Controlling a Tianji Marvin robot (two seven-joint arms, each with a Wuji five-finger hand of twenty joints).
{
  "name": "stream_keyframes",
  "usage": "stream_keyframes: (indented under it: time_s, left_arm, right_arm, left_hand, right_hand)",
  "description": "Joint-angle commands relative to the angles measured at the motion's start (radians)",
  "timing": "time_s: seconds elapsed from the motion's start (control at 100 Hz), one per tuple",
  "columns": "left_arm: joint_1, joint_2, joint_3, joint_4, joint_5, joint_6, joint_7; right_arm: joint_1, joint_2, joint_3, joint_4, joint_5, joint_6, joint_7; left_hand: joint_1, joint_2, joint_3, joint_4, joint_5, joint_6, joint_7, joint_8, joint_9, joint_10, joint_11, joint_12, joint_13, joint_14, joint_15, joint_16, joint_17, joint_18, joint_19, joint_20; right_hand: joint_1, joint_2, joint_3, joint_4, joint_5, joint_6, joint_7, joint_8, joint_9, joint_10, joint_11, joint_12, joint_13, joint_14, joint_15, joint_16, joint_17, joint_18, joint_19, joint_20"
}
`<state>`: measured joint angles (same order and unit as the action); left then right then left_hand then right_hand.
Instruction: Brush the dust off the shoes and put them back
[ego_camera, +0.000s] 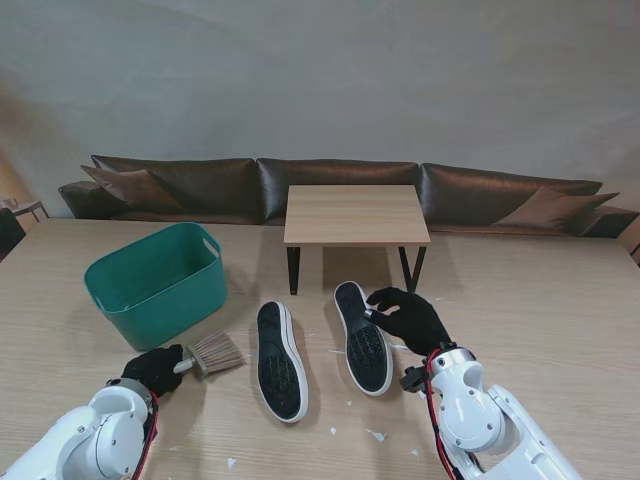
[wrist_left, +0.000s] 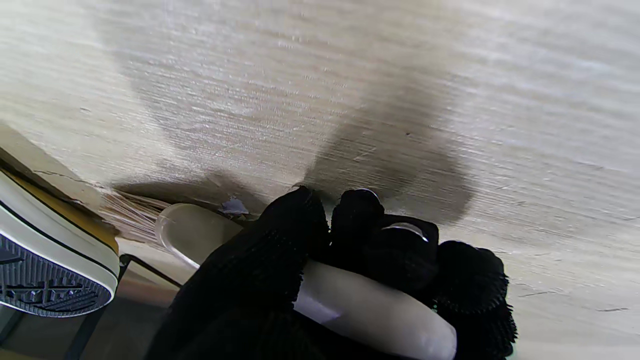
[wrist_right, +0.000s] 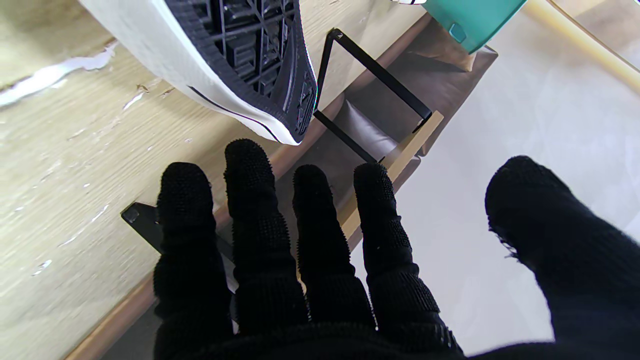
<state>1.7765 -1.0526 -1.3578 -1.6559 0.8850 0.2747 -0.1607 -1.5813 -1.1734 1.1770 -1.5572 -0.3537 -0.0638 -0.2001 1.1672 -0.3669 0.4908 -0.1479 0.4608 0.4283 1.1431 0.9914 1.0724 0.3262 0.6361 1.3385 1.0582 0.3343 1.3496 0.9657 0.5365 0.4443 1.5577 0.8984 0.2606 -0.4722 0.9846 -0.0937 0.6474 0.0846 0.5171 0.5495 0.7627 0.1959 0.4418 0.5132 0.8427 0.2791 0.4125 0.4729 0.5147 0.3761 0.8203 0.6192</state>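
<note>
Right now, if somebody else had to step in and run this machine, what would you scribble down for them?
Left hand: shut on the brush, bristles resting on the table left of the shoes.
Right hand: open, fingers spread beside the right shoe; contact unclear.
Both shoes lie sole-up side by side, the left shoe next to the brush. The green basket sits farther from me on the left.
Done: brush picked up.
Left: brush both shoes, put them back. White flecks lie on the table near me.
</note>
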Motion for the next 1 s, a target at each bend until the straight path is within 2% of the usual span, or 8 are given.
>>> stream_keyframes:
  time_s: [0.0, 0.14, 0.25, 0.35, 0.74, 0.99]
  left_arm:
    - [0.01, -0.003, -0.001, -0.016, -0.001, 0.009, -0.031]
    - [0.019, -0.002, -0.002, -0.026, 0.002, 0.018, -0.038]
    - [0.024, -0.001, -0.004, -0.029, 0.002, 0.016, -0.043]
    - [0.033, -0.002, -0.009, -0.035, 0.003, 0.01, -0.041]
    - [0.124, -0.033, -0.068, -0.114, -0.11, 0.026, 0.083]
    - [0.151, -0.044, -0.086, -0.156, -0.162, 0.016, 0.113]
  right_arm:
    - [-0.007, 0.0, -0.002, -0.004, 0.001, 0.003, 0.018]
    - [-0.008, 0.002, -0.002, -0.005, 0.002, 0.004, 0.027]
    - [-0.008, 0.003, -0.003, -0.004, 0.002, 0.005, 0.034]
    - [-0.009, 0.004, -0.002, -0.005, 0.004, 0.005, 0.039]
    - [-0.007, 0.004, -0.008, -0.001, 0.008, 0.009, 0.041]
    - [-0.005, 0.003, -0.012, 0.004, 0.01, 0.007, 0.04]
  left_hand:
    - [0.123, 0.014, 0.084, 0.025, 0.042, -0.047, 0.089, 0.004, 0.048, 0.035, -0.008, -0.012, 0.07, 0.075, 0.023, -0.01, 0.002, 0.002, -0.049, -0.04]
    - [0.123, 0.023, 0.085, 0.024, 0.045, -0.051, 0.079, 0.004, 0.044, 0.044, 0.001, 0.005, 0.066, 0.075, 0.051, 0.017, -0.001, -0.002, -0.038, -0.041]
    - [0.107, 0.01, 0.088, 0.047, 0.073, -0.093, 0.067, 0.009, 0.067, 0.039, 0.016, -0.008, 0.079, 0.089, 0.077, 0.024, 0.004, -0.023, -0.018, -0.022]
    - [0.1, 0.004, 0.1, 0.051, 0.086, -0.099, 0.064, 0.01, 0.082, 0.033, 0.016, -0.019, 0.097, 0.084, 0.082, 0.021, 0.022, -0.027, -0.008, -0.017]
    - [0.078, -0.034, 0.166, 0.039, 0.123, -0.087, 0.043, -0.003, 0.125, 0.049, -0.017, -0.034, 0.122, 0.127, 0.058, 0.011, 0.034, 0.007, -0.008, -0.022]
    - [0.072, -0.048, 0.19, 0.035, 0.133, -0.077, 0.03, -0.009, 0.134, 0.061, -0.032, -0.022, 0.123, 0.146, 0.048, 0.015, 0.03, 0.023, -0.013, -0.023]
  right_hand:
    - [-0.003, 0.017, 0.005, 0.024, -0.03, 0.003, 0.014, -0.011, 0.026, 0.013, 0.013, -0.003, 0.025, 0.008, 0.013, 0.012, -0.196, 0.018, 0.036, 0.006]
    - [-0.002, 0.019, 0.004, 0.023, -0.032, 0.003, 0.015, -0.012, 0.025, 0.013, 0.014, -0.003, 0.024, 0.008, 0.013, 0.012, -0.197, 0.018, 0.038, 0.005]
    - [-0.002, 0.021, 0.003, 0.024, -0.034, 0.005, 0.015, -0.013, 0.025, 0.014, 0.014, -0.003, 0.025, 0.007, 0.014, 0.012, -0.196, 0.018, 0.039, 0.004]
    - [-0.001, 0.022, 0.003, 0.024, -0.036, 0.005, 0.016, -0.014, 0.025, 0.014, 0.015, -0.004, 0.026, 0.008, 0.014, 0.012, -0.196, 0.018, 0.04, 0.003]
    - [0.0, 0.028, 0.002, 0.024, -0.036, 0.007, 0.018, -0.016, 0.024, 0.016, 0.016, -0.004, 0.027, 0.009, 0.016, 0.012, -0.196, 0.018, 0.044, 0.0]
    - [0.0, 0.029, 0.003, 0.024, -0.035, 0.008, 0.02, -0.017, 0.025, 0.014, 0.018, -0.004, 0.028, 0.009, 0.017, 0.012, -0.195, 0.018, 0.046, -0.001]
